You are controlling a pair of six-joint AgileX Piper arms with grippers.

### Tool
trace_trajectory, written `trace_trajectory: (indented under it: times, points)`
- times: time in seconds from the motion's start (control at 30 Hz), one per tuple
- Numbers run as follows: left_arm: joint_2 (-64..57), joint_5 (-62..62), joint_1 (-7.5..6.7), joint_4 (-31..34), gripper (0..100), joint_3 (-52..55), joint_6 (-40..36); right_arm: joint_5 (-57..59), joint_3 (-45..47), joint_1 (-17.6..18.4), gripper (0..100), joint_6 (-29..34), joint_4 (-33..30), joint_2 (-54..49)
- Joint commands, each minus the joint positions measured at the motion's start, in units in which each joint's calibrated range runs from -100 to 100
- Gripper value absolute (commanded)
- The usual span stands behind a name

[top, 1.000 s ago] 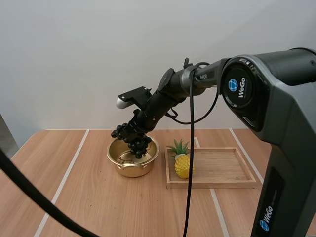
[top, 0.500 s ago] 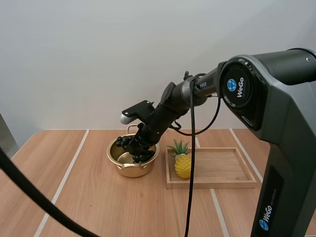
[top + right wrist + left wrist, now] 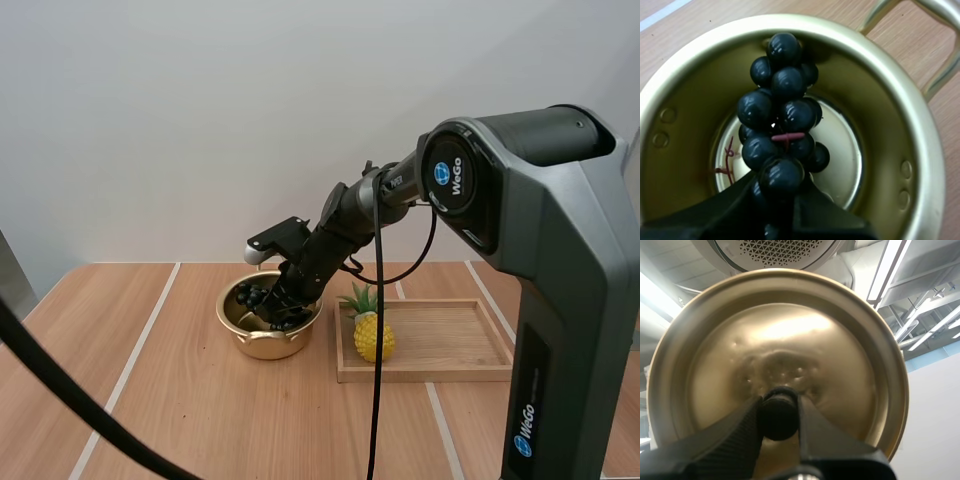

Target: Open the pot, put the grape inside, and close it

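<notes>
- High view: the right arm reaches down across the worktop (image 3: 170, 400), and its right pincer (image 3: 272, 310) is dipped into the open gold pot (image 3: 262, 345). Dark grapes (image 3: 250, 296) sit at the pot's mouth, partly below the rim, so the bunch looks ready to be let go inside. Just beside the pot, a toy pineapple (image 3: 372, 335) stands in the left end of a wooden tray (image 3: 450, 372) and seems to play no part in the job.
- Left wrist view: the left pincer (image 3: 778, 407) is clenched on the black knob (image 3: 778, 415) of the gold lid (image 3: 790, 330). It holds the lid off the pot, probably so the opening is free for the fruit.
- Right wrist view: the right pincer grasps the bunch by its near end. The grapes hang down the middle of the pot over its shiny bottom. I cannot tell whether they touch it.
</notes>
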Motion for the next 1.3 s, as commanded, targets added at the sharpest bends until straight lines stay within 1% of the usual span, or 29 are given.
trace_trajectory:
  times: [0.0, 0.27, 0.3, 0.37, 0.4, 0.43, 0.67, 0.77, 0.97, 1.17, 1.27]
  points:
    - [0.29, -0.07, -0.14, 0.76, 0, -0.21, -0.23, 3.00, 0.76, -0.01, 0, -0.42, -2.67, 0.78]
    - [0.29, 0.14, -0.14, 0.76, 0, -0.21, -0.23, 2.40, 0.76, -0.01, 0, -0.42, -2.28, 0.75]
    - [0.29, 0.56, -0.14, 0.76, 0, -0.21, -0.23, 3.19, 0.76, -0.01, 12, -0.42, -2.28, 0.75]
    - [0.29, 1.30, -0.14, 0.76, 0, -0.21, -0.23, 3.78, 0.76, -0.01, 53, -0.42, -1.58, 0.75]
    - [0.29, 1.54, -0.14, 0.76, 0, -0.21, -0.23, 3.78, 0.76, -0.01, 83, 0.09, -0.83, 0.75]
    - [0.29, 1.76, -0.14, 0.76, 0, -0.21, -0.23, 3.78, 0.76, -0.01, 100, 0.84, -0.26, 0.75]
    - [0.29, 1.76, -0.14, 0.76, 0, -0.21, -0.23, 5.09, -0.44, -0.01, 100, 1.05, 0.24, 0.47]
    - [0.29, 1.76, -0.14, 0.76, 0, -0.21, -0.23, 5.94, -2.10, -0.01, 100, 2.03, 0.39, -1.61]
    - [0.29, 1.91, -0.14, 0.76, 0, -0.21, -0.23, 7.12, -5.14, -0.01, 100, 4.97, -1.05, -11.45]
    - [0.29, 1.91, -0.14, 0.76, 0, -0.21, -0.23, 6.94, -7.65, -0.35, 100, 11.51, -7.88, -23.30]
    - [0.29, 1.91, -0.14, 0.76, 0, -0.21, -0.23, 6.94, -8.81, -1.45, 100, 14.39, -9.55, -29.40]
